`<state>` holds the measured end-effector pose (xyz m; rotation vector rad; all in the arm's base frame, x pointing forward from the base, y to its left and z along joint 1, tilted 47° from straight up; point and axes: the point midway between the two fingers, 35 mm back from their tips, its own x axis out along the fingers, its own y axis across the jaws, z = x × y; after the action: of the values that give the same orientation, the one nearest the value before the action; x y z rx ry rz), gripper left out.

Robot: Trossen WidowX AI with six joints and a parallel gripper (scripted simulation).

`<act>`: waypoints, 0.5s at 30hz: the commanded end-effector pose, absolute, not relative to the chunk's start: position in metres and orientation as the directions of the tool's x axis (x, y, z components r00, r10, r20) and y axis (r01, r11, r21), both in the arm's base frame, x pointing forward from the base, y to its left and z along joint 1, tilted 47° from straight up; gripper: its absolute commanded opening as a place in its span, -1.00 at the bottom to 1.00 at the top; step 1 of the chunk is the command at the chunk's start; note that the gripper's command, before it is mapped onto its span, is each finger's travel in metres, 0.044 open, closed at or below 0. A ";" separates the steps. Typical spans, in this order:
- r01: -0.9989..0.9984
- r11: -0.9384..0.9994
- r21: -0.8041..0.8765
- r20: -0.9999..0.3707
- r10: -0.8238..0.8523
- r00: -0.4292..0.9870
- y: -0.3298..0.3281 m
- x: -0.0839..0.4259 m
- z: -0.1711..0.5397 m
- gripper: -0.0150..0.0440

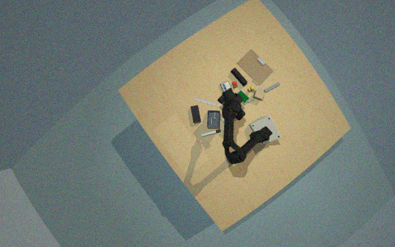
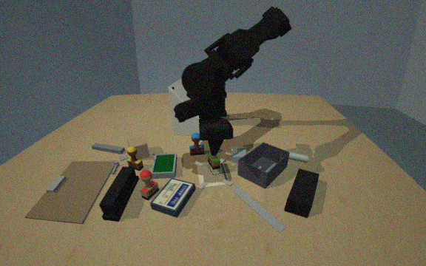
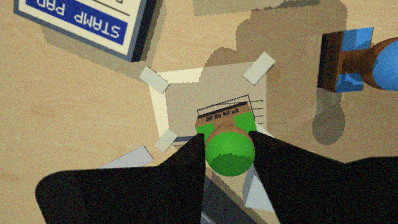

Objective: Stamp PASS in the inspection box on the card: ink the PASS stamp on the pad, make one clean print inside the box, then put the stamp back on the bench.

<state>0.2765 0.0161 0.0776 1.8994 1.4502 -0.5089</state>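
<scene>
Stamp [image 3: 227, 145], green knob pinched in the jaws, stands low over the card [image 3: 187, 102] mid-frame, lined up on its box for printing.

The top view looks straight down from far above the bench [image 1: 184, 86]. The exterior view faces the arm [image 2: 213, 92] from low across the bench; the wrist view looks down close onto the card [image 3: 220, 95], which the exterior view shares.
</scene>
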 end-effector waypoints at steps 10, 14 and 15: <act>0.949 -0.149 0.277 -0.662 0.686 0.301 0.023 0.277 0.072 -0.49; 0.949 -0.149 0.277 -0.662 0.687 0.301 0.025 0.277 0.071 -0.49; 0.949 -0.149 0.277 -0.662 0.687 0.301 0.026 0.277 0.070 -0.49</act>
<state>0.2779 0.0237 0.0717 1.9011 1.4510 -0.5058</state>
